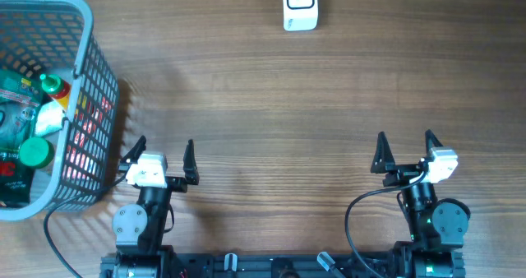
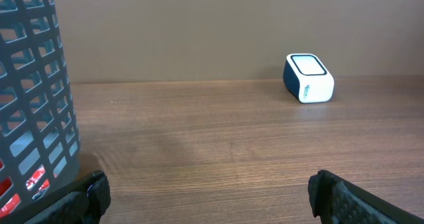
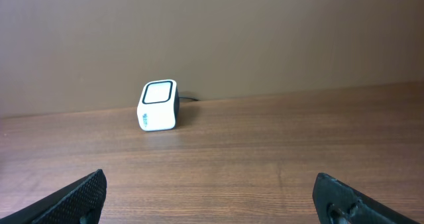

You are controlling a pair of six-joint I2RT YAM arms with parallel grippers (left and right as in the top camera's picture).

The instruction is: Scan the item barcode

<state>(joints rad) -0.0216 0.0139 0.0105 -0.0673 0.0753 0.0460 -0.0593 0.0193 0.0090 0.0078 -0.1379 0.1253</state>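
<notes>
**SCAN NOT STARTED, NOTHING PICKED UP**

No step done, judging by the layout: no item lifted, none shown to the scanner (image 1: 300,6). Left to do: reach into the basket (image 1: 99,105), pull one item out, carry it across, turn the barcode toward the scanner window.

Left fingers (image 1: 189,152) spread wide, holding nothing, between 8 and 9 o'clock in the overhead view, just beside the basket. Right fingers (image 1: 380,150) equally wide, also empty, at 3 o'clock.

Items to scan all inside the basket at 9 o'clock, at the left edge of the desk (image 1: 271,105). Scanner at 12 o'clock, at the far edge, well apart from the basket and both arms.

Counts:
- 1 basket, 1 scanner, 2 arms with 2 fingers each.
- In the basket:
  - 1 bottle with green tip (image 1: 52,85)
  - 1 round green lid (image 1: 34,152)
  - 1 white-and-yellow piece (image 1: 49,118)
  - at least 1 green packet (image 1: 12,126)
  - something red (image 1: 82,142) low behind the mesh
- Full item count impossible to tell, with the basket cut off by the frame edge and the contents overlapping.
- No barcode visible anywhere.
</notes>
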